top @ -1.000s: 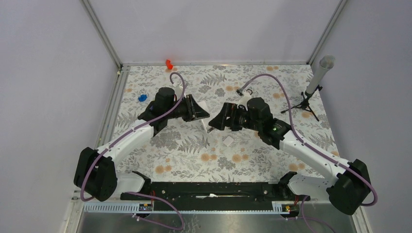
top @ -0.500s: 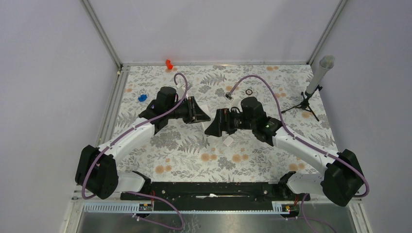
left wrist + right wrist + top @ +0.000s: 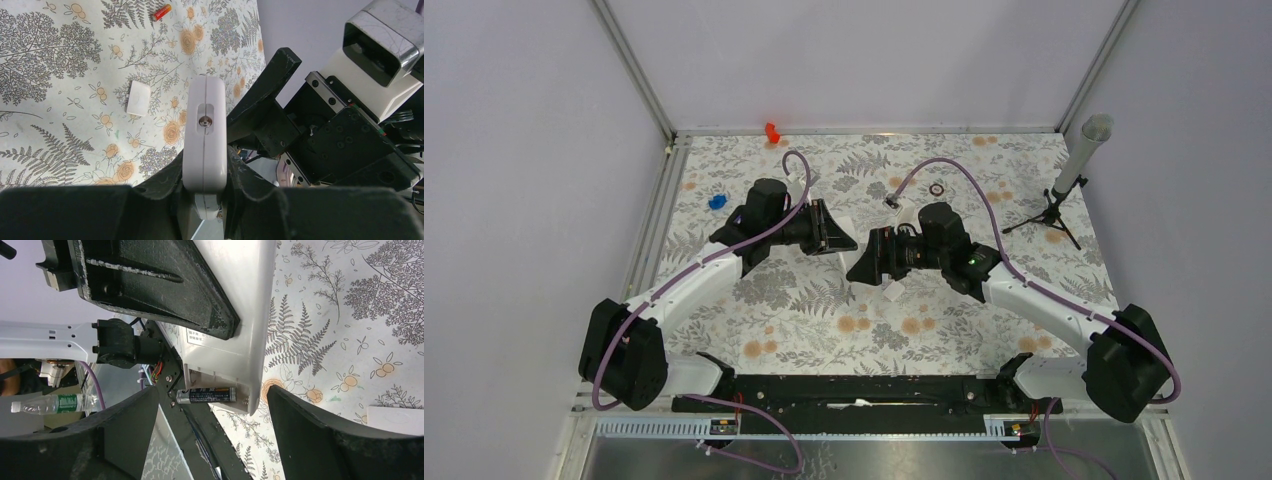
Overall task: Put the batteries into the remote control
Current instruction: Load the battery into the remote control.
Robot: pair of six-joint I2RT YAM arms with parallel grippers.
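My left gripper [image 3: 834,234] is shut on the white remote control [image 3: 845,243] and holds it edge-on above the table; the left wrist view shows the remote [image 3: 205,130] clamped between both fingers. In the right wrist view the remote's back [image 3: 240,315] faces me with its compartment open. A dark battery [image 3: 206,395] lies in that compartment, with one end past the remote's edge. My right gripper [image 3: 214,407] is open and empty, its fingers either side of that end. A second, red battery [image 3: 161,11] lies on the table.
A small white cover piece [image 3: 892,291] lies on the mat just under the right gripper [image 3: 860,268]. A bright red plastic piece [image 3: 771,131] sits at the back edge, a blue piece [image 3: 716,201] at the left, a dark ring [image 3: 937,189] and a tripod [image 3: 1064,195] at the right.
My right arm has swung left and a little nearer, bringing its gripper closer to the held remote. The dark ring is now uncovered. The left gripper has barely moved.
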